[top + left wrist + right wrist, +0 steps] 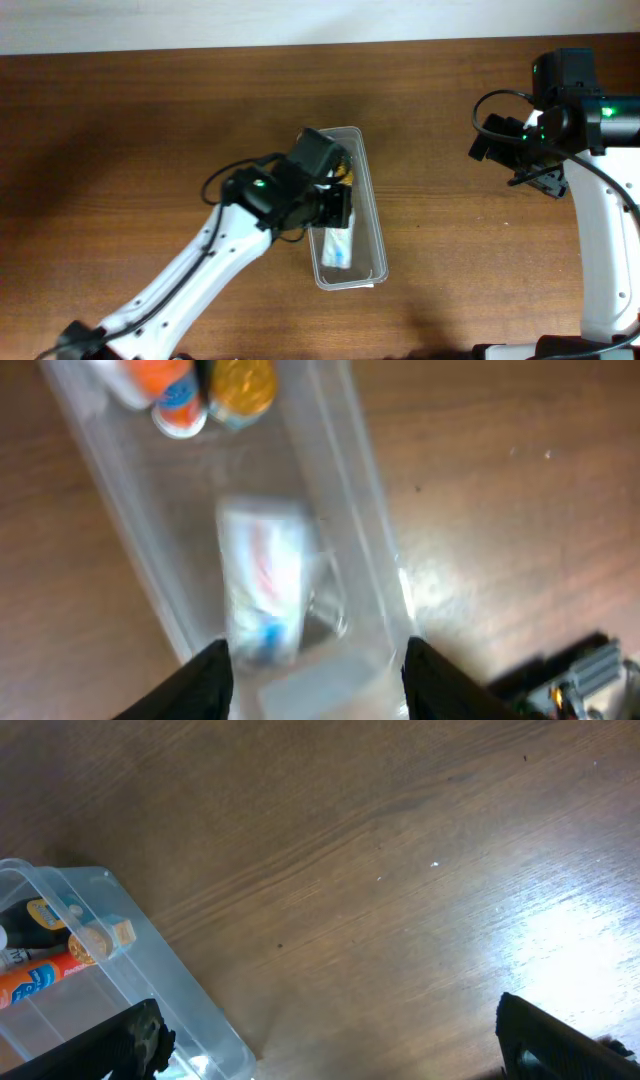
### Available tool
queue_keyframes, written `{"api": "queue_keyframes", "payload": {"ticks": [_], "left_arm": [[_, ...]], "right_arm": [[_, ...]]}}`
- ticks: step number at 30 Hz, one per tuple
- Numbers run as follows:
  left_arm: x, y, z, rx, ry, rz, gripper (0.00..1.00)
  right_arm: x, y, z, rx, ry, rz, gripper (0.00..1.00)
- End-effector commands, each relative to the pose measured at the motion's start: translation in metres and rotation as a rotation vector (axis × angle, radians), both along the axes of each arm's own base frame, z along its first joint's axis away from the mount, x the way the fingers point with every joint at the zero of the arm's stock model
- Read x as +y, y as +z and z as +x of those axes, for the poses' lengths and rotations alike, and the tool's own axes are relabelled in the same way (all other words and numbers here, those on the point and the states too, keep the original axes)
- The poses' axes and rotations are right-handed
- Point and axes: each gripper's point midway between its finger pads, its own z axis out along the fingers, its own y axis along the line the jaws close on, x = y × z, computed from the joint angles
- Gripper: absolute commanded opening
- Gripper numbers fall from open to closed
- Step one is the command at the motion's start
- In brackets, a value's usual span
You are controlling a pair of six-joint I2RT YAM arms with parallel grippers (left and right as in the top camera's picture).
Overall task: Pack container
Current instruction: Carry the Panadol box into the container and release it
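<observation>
1. Left gripper (318, 685): the fingers are part open and released, with nothing clamped between them. In the overhead view it hangs directly above the container, over the middle stretch and towards the left wall.
2. Container (350, 480): a long clear plastic tub with rounded corners. It lies on the wooden table (150, 120) near the centre, its long axis running far to near at a slight angle. In the left wrist view it passes beneath the two dark fingertips. Neither finger touches a wall.
3. Contents, near end: one white pack (262, 590) with blue and red print is still dropping into the tub, just below the left gripper. The view is blurred, so the lettering cannot be read.
4. Contents, far end: an orange-capped bottle (170, 395) and a gold-lidded bottle (243, 385) lie side by side, touching or very nearly so. The right wrist view shows the same end through the clear wall.
5. Right gripper (335, 1055): the fingers are far apart and released, holding nothing. It hangs over the table well to the right of the container, about level with its far end. A large part of the tub shows at the left edge of its view.
</observation>
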Motion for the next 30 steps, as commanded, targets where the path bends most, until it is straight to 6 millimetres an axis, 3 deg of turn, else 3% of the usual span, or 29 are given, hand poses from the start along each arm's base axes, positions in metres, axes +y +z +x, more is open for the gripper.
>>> {"api": "queue_keyframes", "payload": {"ticks": [1, 5, 8, 15, 20, 24, 30], "left_arm": [[-0.011, -0.018, 0.010, 0.027, 0.071, 0.016, 0.55], [-0.019, -0.043, 0.016, 0.056, 0.067, 0.040, 0.55], [-0.019, -0.049, 0.016, 0.069, 0.067, 0.053, 0.50], [-0.016, -0.016, 0.015, -0.006, 0.030, 0.028, 0.51], [0.016, -0.012, 0.009, -0.046, 0.027, 0.168, 0.57], [0.062, -0.017, 0.009, -0.084, 0.077, 0.396, 0.56], [0.119, 0.009, 0.031, -0.174, 0.250, 0.489, 0.61]], "right_arm": [[-0.002, 0.004, 0.000, -0.014, -0.017, 0.004, 0.98], [-0.002, 0.004, 0.000, -0.014, -0.017, 0.005, 0.98], [-0.002, 0.004, 0.000, -0.014, -0.017, 0.005, 0.98], [-0.002, 0.004, 0.000, -0.014, -0.017, 0.005, 0.98], [-0.002, 0.004, 0.000, -0.014, -0.017, 0.005, 0.98], [-0.002, 0.004, 0.000, -0.014, -0.017, 0.005, 0.98], [-0.002, 0.004, 0.000, -0.014, -0.017, 0.005, 0.99]]}}
